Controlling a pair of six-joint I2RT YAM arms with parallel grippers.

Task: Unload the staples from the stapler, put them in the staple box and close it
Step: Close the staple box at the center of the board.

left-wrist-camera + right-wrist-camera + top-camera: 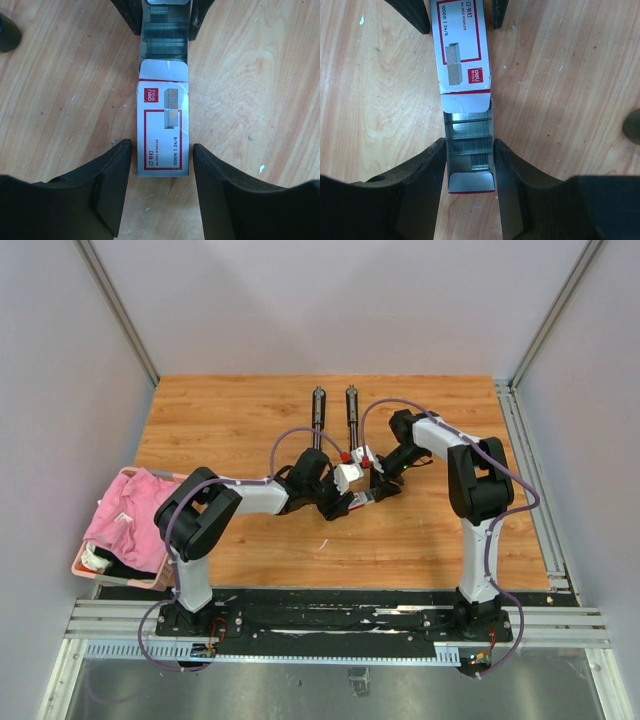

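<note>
A small red-and-white box (163, 135) lies on the wooden table between both grippers. Its inner tray (470, 182) is slid partly out and holds rows of silvery staples (469, 145), which also show in the left wrist view as staples (165, 37). My right gripper (470, 152) is shut on the tray's two sides. My left gripper (162, 150) straddles the sleeve's other end, open, with a thin gap on each side. In the top view the box (349, 478) sits mid-table. The stapler (318, 416) lies behind it as two long black bars side by side, the second bar (352, 416) to its right.
A pink cloth (130, 508) fills a basket (80, 566) at the table's left edge. A metal rail (530, 480) runs along the right side. A dark rounded object (7, 32) lies near the box.
</note>
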